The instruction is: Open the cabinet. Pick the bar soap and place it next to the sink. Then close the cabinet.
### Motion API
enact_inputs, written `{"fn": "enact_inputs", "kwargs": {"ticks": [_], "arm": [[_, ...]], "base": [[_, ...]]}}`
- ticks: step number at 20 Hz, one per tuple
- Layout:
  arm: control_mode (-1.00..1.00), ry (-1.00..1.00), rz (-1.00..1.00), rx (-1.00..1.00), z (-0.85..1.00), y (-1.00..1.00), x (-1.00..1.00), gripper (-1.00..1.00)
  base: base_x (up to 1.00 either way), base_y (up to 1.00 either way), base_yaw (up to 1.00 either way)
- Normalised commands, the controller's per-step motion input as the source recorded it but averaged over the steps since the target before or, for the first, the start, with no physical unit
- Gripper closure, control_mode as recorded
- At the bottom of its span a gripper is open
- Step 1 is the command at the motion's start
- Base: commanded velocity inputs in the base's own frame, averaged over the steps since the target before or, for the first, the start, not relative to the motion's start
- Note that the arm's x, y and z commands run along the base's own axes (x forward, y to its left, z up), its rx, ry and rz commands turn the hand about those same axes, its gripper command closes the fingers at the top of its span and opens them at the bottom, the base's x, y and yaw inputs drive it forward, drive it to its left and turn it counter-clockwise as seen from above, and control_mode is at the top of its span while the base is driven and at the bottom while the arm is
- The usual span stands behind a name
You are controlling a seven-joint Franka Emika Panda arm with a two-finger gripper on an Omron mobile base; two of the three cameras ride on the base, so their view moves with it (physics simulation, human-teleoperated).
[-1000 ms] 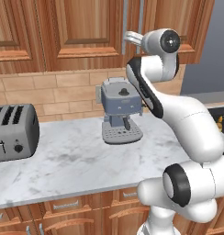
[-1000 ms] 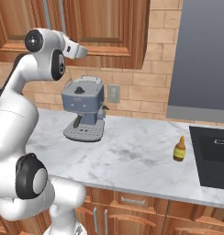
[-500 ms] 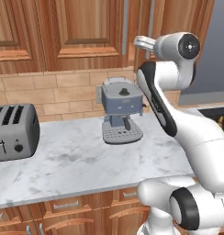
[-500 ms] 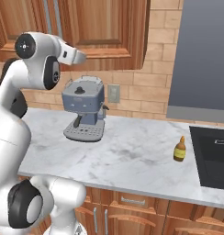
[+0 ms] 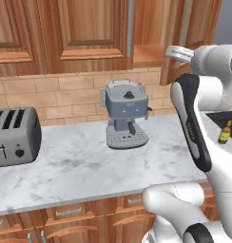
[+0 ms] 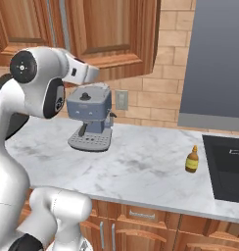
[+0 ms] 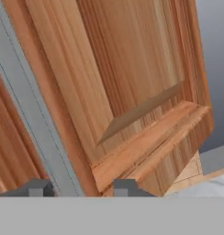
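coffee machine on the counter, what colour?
Blue-grey coffee machine, darker grey drip tray; the left base view shows it best.

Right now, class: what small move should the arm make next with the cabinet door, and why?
Probably keep swinging the cabinet door wider. The pincer straddles its silver handle, and the door stands only partly open, showing a bare shelf; no soap can be seen yet.

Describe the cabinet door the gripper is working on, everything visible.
The cabinet is reddish-brown wood with raised-panel doors and long vertical silver bar handles. Its right door stands swung partly open, showing a bare inner shelf. In the hand view the gripper has its two fingertips on either side of the door's handle.
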Motion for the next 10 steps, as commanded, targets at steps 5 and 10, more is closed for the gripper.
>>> {"fn": "enact_inputs", "kwargs": {"ticks": [5,10], "arm": [[-1.00,0.00,0.00,0.00,0.00,-0.84,-1.00,1.00],[-1.00,0.02,0.00,-0.10,0.00,-0.24,-1.00,-1.00]], "base": [[0.00,0.00,0.00],[0.00,0.00,0.00]]}}
